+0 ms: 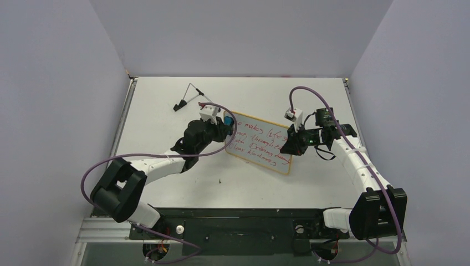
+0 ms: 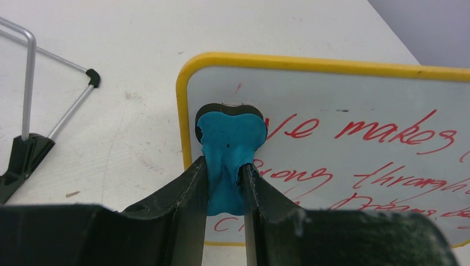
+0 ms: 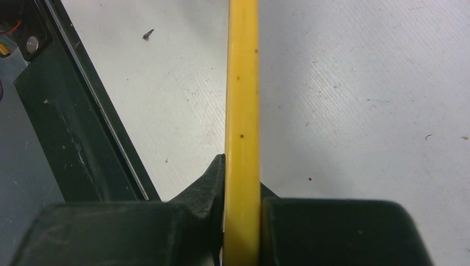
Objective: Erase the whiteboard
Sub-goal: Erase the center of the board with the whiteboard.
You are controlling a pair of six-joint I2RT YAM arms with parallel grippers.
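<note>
On the white bench [image 1: 166, 113], centre frame, the whiteboard [image 1: 260, 147] carries red writing; erasing looks barely begun. Left tool [image 2: 224, 172] pinches a blue eraser [image 2: 228, 136] at its corner; right tool [image 3: 242, 183] clamps its rim.

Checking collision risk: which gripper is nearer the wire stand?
Left. Left gripper holds the eraser at the whiteboard corner nearest the stand; right gripper clamps the opposite edge, farther off.

The left gripper [image 2: 224, 166], rising from six o'clock, pinches a blue eraser [image 2: 230, 138] whose head lies over the far-left corner of the yellow-rimmed whiteboard [image 2: 360, 100]. Red handwriting runs toward three o'clock. At nine o'clock, a wire stand [image 2: 27, 83] with black feet rests on the white table [image 2: 138, 55].
</note>
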